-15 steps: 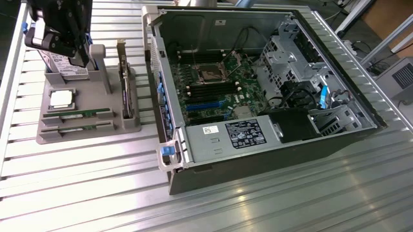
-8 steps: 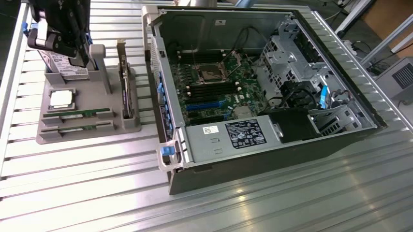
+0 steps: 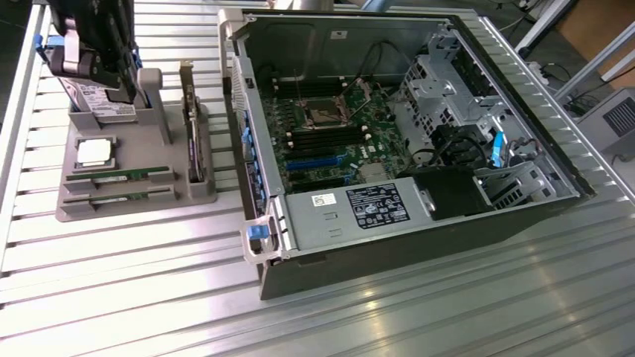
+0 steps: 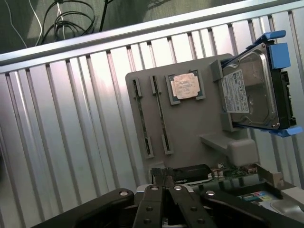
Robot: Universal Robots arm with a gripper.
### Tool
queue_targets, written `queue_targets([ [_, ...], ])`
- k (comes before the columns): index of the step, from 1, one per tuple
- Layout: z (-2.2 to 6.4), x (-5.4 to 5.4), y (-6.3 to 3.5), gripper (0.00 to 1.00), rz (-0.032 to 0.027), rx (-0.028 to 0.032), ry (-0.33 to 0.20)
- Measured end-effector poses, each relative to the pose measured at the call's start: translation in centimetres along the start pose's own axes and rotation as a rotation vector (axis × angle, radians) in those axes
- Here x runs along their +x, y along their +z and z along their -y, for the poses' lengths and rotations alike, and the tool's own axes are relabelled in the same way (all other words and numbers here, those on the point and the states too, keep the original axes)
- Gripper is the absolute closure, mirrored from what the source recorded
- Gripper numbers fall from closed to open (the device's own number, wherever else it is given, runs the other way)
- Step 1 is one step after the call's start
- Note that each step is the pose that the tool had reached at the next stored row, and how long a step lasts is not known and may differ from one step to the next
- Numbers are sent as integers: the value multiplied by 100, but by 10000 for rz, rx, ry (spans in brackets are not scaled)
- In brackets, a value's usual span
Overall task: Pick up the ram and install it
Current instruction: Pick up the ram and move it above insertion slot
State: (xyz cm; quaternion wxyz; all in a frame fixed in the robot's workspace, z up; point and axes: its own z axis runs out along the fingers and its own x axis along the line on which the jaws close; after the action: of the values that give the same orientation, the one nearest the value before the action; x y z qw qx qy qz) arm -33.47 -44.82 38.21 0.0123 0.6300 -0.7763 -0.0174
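Two green ram sticks lie in the slots of a grey holder tray (image 3: 70, 212), one (image 3: 117, 177) behind the other (image 3: 117, 196). The wrist view shows the same sticks (image 4: 141, 118) (image 4: 160, 116) side by side. My gripper (image 4: 165, 186) is shut with nothing between its fingers. It hangs above the tray's far end (image 3: 97, 46), over the upright expansion card (image 4: 190, 173), and is apart from the sticks. The open computer case (image 3: 397, 216) lies at the exterior view's right of the tray, its motherboard (image 3: 337, 141) showing black memory slots (image 3: 323, 137).
On the tray also sit a square silver processor (image 3: 95, 152) (image 4: 186, 86) and a hard drive in a blue carrier (image 3: 85, 89) (image 4: 251, 90). The expansion card (image 3: 193, 126) stands on edge along the tray's side nearest the case. Everything rests on a ribbed metal table (image 3: 129, 282).
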Motion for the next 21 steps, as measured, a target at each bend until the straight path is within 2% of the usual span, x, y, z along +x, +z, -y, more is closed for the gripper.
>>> queue_targets([
  [5,0,0,0,89,-17,-1,-398],
  [14,0,0,0,89,-66,-5,-1553],
  [18,1,2,0,89,-63,-5,-1561],
  [20,3,12,0,89,-35,-8,-1563],
  [21,3,17,-1,83,-21,-11,-1562],
])
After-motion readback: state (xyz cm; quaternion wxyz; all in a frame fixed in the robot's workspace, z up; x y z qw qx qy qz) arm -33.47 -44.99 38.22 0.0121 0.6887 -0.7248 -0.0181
